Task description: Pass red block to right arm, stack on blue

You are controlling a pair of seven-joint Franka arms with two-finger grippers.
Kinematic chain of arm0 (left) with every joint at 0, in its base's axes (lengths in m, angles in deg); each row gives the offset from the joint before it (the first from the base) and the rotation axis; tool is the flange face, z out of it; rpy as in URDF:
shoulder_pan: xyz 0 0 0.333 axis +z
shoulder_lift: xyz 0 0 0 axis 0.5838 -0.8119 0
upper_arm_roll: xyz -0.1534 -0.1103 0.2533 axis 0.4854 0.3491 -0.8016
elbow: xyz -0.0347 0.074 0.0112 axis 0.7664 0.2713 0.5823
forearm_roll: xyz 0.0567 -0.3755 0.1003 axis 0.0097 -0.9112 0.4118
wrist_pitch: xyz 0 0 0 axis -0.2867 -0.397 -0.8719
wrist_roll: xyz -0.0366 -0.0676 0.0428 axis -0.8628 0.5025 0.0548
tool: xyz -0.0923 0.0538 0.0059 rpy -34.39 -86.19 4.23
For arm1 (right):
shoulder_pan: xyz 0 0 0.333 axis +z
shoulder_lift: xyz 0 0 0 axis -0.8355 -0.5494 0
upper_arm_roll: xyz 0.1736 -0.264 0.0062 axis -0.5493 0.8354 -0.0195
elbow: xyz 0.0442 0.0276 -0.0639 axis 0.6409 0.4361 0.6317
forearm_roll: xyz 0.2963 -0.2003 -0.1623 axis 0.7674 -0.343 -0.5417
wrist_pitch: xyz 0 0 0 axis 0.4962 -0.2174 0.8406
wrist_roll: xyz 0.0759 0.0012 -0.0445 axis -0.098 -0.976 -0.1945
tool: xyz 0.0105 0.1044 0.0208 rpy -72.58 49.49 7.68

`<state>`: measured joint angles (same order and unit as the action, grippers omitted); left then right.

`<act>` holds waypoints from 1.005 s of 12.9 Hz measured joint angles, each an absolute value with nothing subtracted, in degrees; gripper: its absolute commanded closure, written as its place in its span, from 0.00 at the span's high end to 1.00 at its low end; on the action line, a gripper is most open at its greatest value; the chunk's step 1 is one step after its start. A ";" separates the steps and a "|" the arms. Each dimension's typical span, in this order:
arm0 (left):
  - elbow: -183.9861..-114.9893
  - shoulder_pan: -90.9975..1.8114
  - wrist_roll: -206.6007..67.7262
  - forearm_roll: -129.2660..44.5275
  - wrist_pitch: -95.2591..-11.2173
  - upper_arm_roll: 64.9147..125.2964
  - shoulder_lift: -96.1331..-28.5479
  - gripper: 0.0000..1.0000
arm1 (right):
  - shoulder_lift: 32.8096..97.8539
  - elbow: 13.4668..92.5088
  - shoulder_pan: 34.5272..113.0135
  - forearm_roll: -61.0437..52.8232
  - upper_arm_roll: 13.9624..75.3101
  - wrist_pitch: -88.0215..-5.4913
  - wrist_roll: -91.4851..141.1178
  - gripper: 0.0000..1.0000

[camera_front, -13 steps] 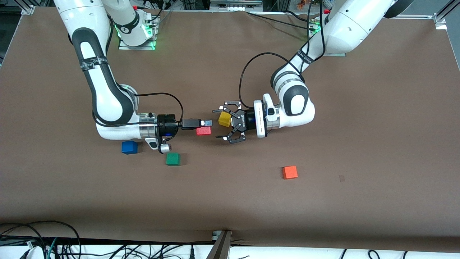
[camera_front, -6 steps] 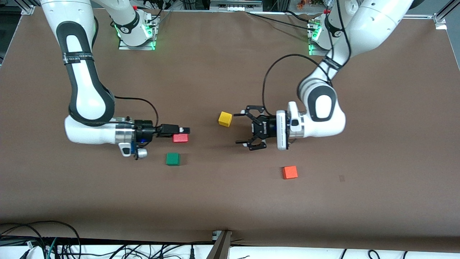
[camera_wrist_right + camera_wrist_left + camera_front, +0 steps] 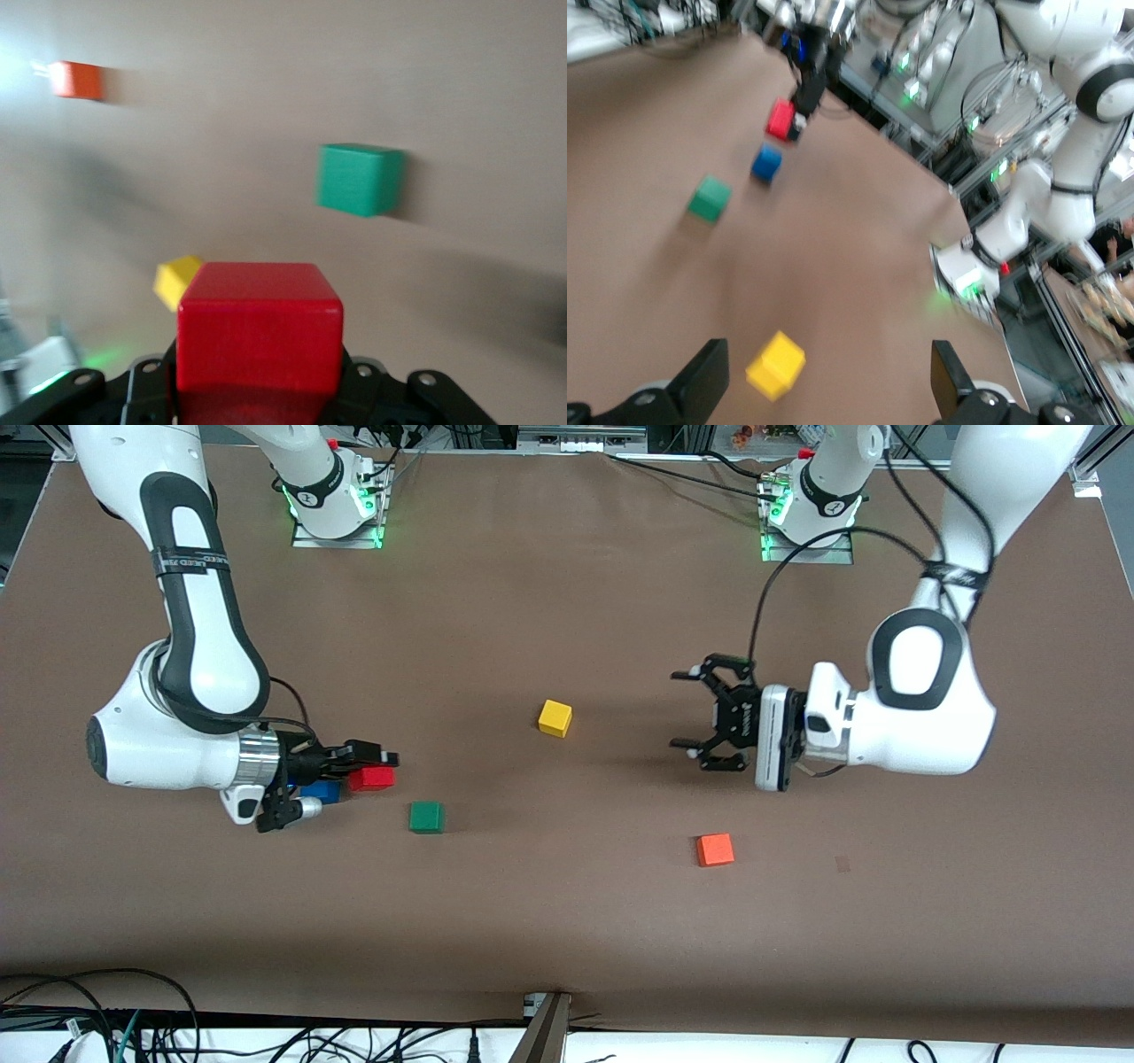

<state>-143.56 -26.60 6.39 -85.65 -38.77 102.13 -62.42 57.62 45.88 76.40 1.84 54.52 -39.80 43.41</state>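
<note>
Carrying the small deep-red cube [image 3: 370, 779] clenched in its jaws, the right gripper [image 3: 383, 761] has swung over the solid blue cube [image 3: 320, 790], while the left gripper [image 3: 694, 714], jaws released, has withdrawn, so stacking looks next.

The right arm's slim black gripper [image 3: 376, 766] swings the small deep-red cube [image 3: 370, 779] toward its own end, now just beside the small blue cube [image 3: 321, 790]. The left arm's wide claw gripper [image 3: 700, 713], fingers spread, pulls away from the yellow cube [image 3: 555, 717].
</note>
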 measured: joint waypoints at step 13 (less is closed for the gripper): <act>-126.59 -25.47 -51.46 -38.82 -8.20 102.48 -54.72 1.00 | 57.53 50.42 77.59 -29.67 56.74 -50.06 33.99 0.07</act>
<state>-126.59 -25.47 -51.46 -38.82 -8.20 102.48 -54.72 57.53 50.42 77.59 -29.67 56.74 -50.06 33.99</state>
